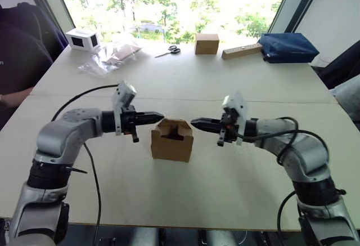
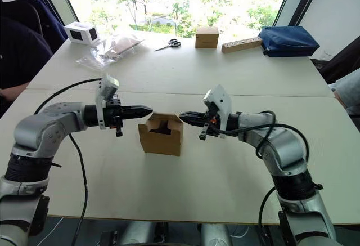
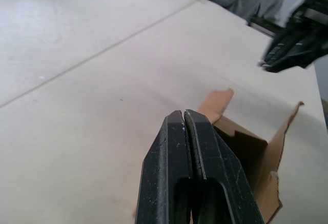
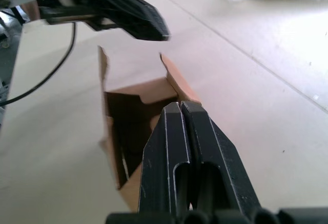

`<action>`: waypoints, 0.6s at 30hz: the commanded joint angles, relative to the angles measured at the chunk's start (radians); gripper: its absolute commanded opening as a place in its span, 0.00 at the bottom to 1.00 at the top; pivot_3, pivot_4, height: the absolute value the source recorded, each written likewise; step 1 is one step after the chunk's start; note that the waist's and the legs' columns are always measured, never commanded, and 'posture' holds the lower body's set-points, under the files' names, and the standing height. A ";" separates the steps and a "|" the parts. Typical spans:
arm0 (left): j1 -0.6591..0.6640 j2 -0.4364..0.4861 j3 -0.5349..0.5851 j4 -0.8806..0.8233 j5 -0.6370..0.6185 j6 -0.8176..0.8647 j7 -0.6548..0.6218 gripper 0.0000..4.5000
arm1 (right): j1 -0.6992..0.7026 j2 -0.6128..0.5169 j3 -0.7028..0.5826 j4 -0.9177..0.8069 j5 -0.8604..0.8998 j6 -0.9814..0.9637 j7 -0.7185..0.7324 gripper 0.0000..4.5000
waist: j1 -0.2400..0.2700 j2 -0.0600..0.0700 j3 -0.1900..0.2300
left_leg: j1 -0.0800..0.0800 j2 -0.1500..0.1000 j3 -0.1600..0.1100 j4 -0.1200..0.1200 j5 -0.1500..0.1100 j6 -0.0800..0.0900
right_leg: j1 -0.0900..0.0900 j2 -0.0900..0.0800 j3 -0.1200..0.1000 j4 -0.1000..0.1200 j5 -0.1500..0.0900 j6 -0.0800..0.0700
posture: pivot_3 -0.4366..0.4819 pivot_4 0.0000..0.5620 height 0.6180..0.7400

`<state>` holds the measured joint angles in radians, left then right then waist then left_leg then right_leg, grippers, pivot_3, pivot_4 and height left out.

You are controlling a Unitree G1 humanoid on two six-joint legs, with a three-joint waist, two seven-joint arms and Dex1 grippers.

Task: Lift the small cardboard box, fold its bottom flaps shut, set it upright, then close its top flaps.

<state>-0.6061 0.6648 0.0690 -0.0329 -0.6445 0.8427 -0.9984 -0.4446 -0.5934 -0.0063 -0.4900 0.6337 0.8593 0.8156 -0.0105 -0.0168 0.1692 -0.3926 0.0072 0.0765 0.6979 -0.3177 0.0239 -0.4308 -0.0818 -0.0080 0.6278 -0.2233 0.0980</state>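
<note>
Box point(image 1: 172, 140) between two closed claws.

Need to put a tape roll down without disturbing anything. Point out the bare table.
Bare: table between small cardboard box and scissors; also the near edge. Crowded: far edge, and around the box, flanked by left gripper and right gripper.

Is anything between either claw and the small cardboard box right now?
Nothing visible. The small cardboard box stands on bare table between the left claw and right claw, both shut, level with its open top flaps.
</note>
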 commanded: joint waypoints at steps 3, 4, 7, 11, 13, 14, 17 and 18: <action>-0.105 -0.024 0.002 0.189 0.050 -0.117 -0.037 0.01 | 0.008 -0.024 -0.006 -0.162 0.093 0.088 -0.057 0.00 | 0.000 0.000 0.000 | 0.000 0.000 0.000 0.000 0.000 0.000 | 0.000 0.000 0.000 0.000 0.000 0.000 | 0.48 0.27 1.00; -0.122 -0.029 -0.024 0.238 0.083 -0.152 -0.048 0.01 | 0.007 -0.020 0.000 -0.186 0.113 0.106 -0.072 0.00 | 0.000 0.000 0.000 | 0.000 0.000 0.000 0.000 0.000 0.000 | 0.000 0.000 0.000 0.000 0.000 0.000 | 0.48 0.27 1.00; -0.159 -0.059 -0.103 0.391 0.171 -0.253 -0.109 0.01 | 0.001 -0.005 0.082 -0.246 0.110 0.132 -0.112 0.00 | 0.001 0.000 0.000 | 0.000 0.000 0.000 0.000 0.000 0.000 | 0.000 0.000 0.000 -0.001 0.000 0.000 | 0.48 0.27 1.00; -0.208 -0.113 -0.150 0.567 0.238 -0.344 -0.182 0.01 | -0.001 0.044 0.161 -0.255 0.104 0.133 -0.162 0.00 | 0.000 -0.001 0.000 | 0.000 0.000 0.001 0.000 0.000 0.001 | 0.000 0.000 0.000 -0.001 -0.001 -0.002 | 0.48 0.27 1.00; -0.233 -0.138 -0.156 0.639 0.259 -0.371 -0.200 0.01 | -0.003 0.047 0.209 -0.249 0.064 0.114 -0.172 0.00 | 0.000 -0.001 0.001 | -0.001 0.000 0.001 0.000 0.000 0.001 | -0.001 0.000 0.000 -0.001 -0.001 -0.001 | 0.48 0.27 1.00; -0.242 -0.145 -0.156 0.663 0.267 -0.381 -0.207 0.01 | -0.004 0.044 0.223 -0.248 0.049 0.107 -0.175 0.00 | 0.000 -0.001 0.001 | -0.002 0.000 0.001 0.000 0.000 0.001 | -0.001 0.000 0.000 -0.001 0.000 -0.001 | 0.48 0.27 1.00; -0.257 -0.169 -0.171 0.733 0.305 -0.423 -0.228 0.01 | -0.019 0.035 0.274 -0.200 -0.027 0.073 -0.189 0.00 | 0.000 -0.001 0.001 | -0.003 -0.001 0.001 0.000 -0.001 0.002 | -0.002 0.000 0.000 -0.002 0.000 0.000 | 0.48 0.27 1.00; -0.258 -0.173 -0.172 0.743 0.311 -0.426 -0.238 0.01 | -0.024 0.029 0.292 -0.185 -0.053 0.059 -0.189 0.00 | -0.001 -0.001 0.001 | -0.003 -0.001 0.001 0.000 -0.001 0.002 | -0.002 0.000 0.000 -0.002 0.000 0.000 | 0.48 0.27 1.00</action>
<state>-0.8490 0.4961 -0.1034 0.6976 -0.3494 0.4420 -1.2098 -0.4499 -0.5524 0.2700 -0.6833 0.6284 0.9575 0.6320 -0.0111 -0.0180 0.1699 -0.3956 0.0066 0.0772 0.6983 -0.3187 0.0257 -0.4325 -0.0817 -0.0085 0.6262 -0.2231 0.0984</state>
